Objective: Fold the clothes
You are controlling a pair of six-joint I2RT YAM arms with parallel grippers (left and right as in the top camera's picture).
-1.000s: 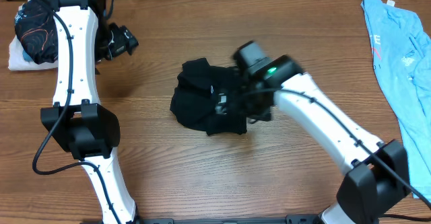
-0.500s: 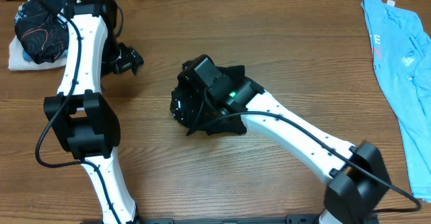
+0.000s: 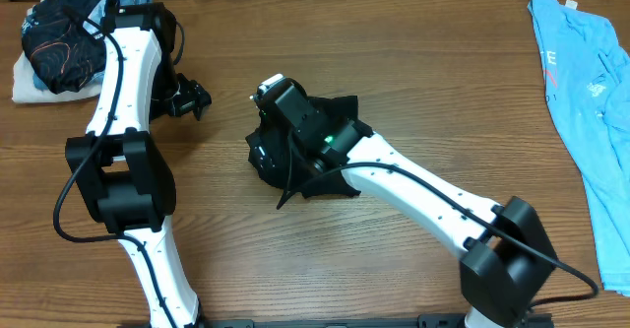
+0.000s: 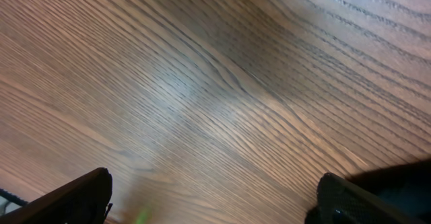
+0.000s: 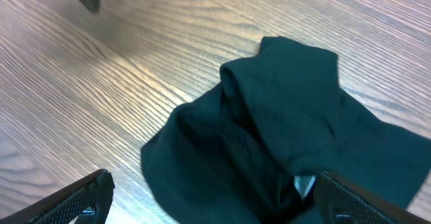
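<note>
The fingers (image 5: 81,200) of the right gripper (image 3: 266,92) are spread wide apart, and nothing is held between them. They are hung just above the crumpled black cloth T-shirt (image 5: 283,116), which is bunched in a heap near the middle of the brown wooden table (image 3: 413,32). A small white neck label (image 5: 304,183) can be seen deep in the folds. The fingers are most likely kept this wide so that a thick bit of the soft cloth can be pinched and pulled out flat.

The fingers (image 4: 74,200) of the left gripper (image 3: 189,98) are spread wide too, with only bare wood under them. This gripper is held just to the left of the heap, perhaps so that it is out of the way but close enough to help.

A light blue printed T-shirt (image 3: 581,92) is laid out along the right edge of the table, well apart from both grippers. It is probably kept there for later. A small pile of dark and white clothes (image 3: 54,42) is stacked at the far left corner.

No folding of the black shirt can be seen yet.
</note>
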